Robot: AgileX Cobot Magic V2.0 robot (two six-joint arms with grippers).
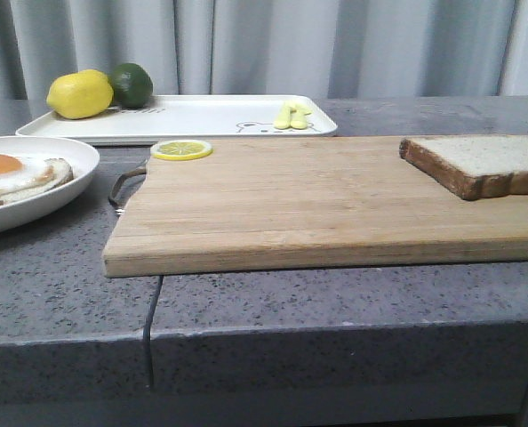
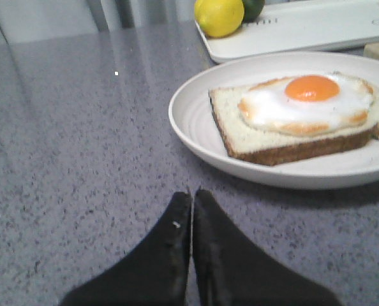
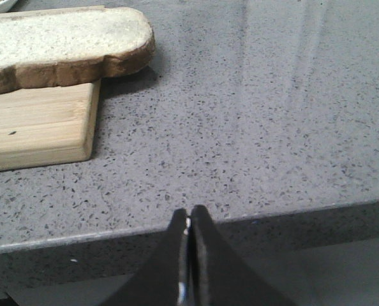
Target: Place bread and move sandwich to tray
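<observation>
Currently, step: fetch the loose bread slice [image 1: 482, 163], not yet grasped.
Bread location: far right end of the wooden cutting board [image 1: 308, 200], one end overhanging the board's edge (right wrist view shows the overhang).
Open sandwich: bread slice with fried egg [image 2: 307, 105] in the round white plate [image 2: 196, 121], left of the board.
Tray [image 1: 193, 120]: behind the board; lemon [image 1: 79, 93] and lime [image 1: 132, 84] at its left end.
Right gripper [image 3: 189, 220]: clenched, empty, at the counter edge.
Left gripper [image 2: 192, 197]: clenched, empty, near the plate.
Approach: open the right jaws first, pinch the overhanging crust.
Room: bare counter right of the board; tray middle free.
</observation>
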